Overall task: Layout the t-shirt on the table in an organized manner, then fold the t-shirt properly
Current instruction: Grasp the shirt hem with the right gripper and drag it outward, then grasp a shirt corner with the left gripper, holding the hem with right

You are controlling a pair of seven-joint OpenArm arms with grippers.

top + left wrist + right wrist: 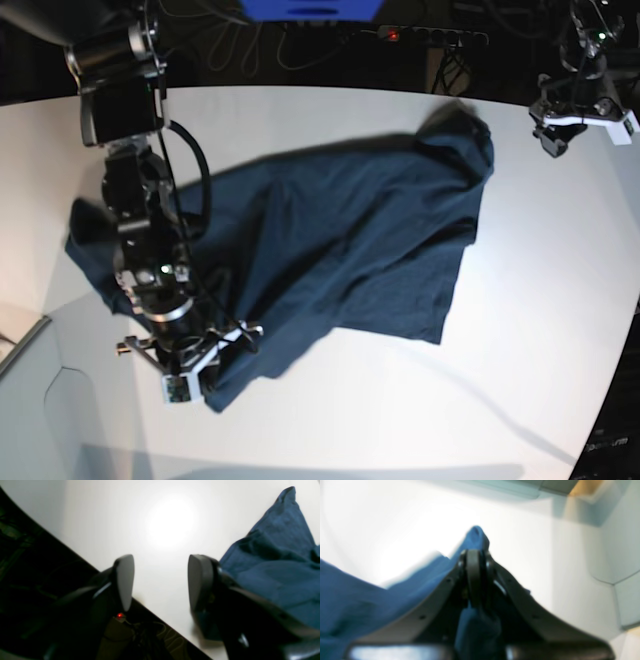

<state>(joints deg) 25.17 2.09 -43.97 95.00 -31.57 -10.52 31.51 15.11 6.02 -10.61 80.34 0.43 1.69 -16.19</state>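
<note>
Where the white table (560,300) curves away at its far edge, the room behind falls into dark, with tangled cables and a power strip (430,36) showing one small red light. A blue object (310,9) sits at the top edge beyond the table. The tabletop itself is smooth and glossy, throwing back a bright glare in the left wrist view. At the near left corner a pale grey box corner (25,340) pokes in beside the table.

The t-shirt (350,230) lies spread but rumpled across the middle of the table, one part bunched up towards the far right, another trailing to the left under the right arm.

The right gripper (473,562) is raised above the table at the shirt's near edge, its jaws pressed together with a fold of navy cloth pinched between them. The left gripper (160,580) stands at the far right of the table, just beside the shirt's bunched end, jaws parted with only bare table showing between them.
</note>
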